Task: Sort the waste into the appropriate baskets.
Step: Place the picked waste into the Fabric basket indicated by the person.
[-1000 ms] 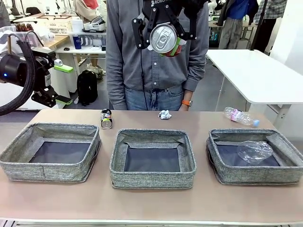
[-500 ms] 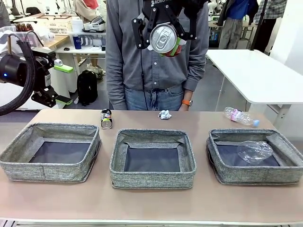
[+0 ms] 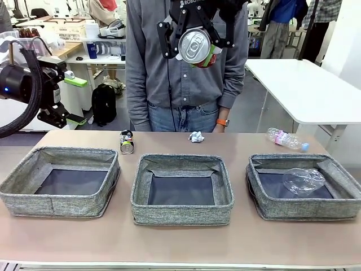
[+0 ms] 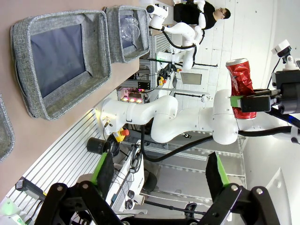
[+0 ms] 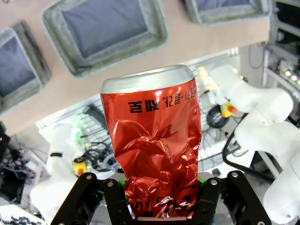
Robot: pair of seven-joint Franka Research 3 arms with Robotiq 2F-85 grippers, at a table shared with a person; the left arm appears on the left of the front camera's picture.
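Observation:
High above the middle of the table, my right gripper (image 3: 194, 42) is shut on a dented red drink can (image 3: 194, 46) whose top faces the front camera. In the right wrist view the can (image 5: 157, 136) stands between the fingers of my right gripper (image 5: 159, 204). My left gripper (image 3: 78, 101) hangs open off the table's left end, nothing between its pads (image 4: 102, 168). Three grey baskets sit in a row: left (image 3: 56, 204), middle (image 3: 181, 214), right (image 3: 304, 210). A crushed clear bottle (image 3: 303, 180) lies in the right one. Behind them lie a dark can (image 3: 126, 141), a paper ball (image 3: 196, 136) and a clear bottle (image 3: 286, 139).
A person in a grey shirt (image 3: 158, 68) stands at the far edge of the table, right behind the raised can. A white table (image 3: 304, 90) stands at the back right. Bare tabletop (image 3: 180, 243) runs along the front of the baskets.

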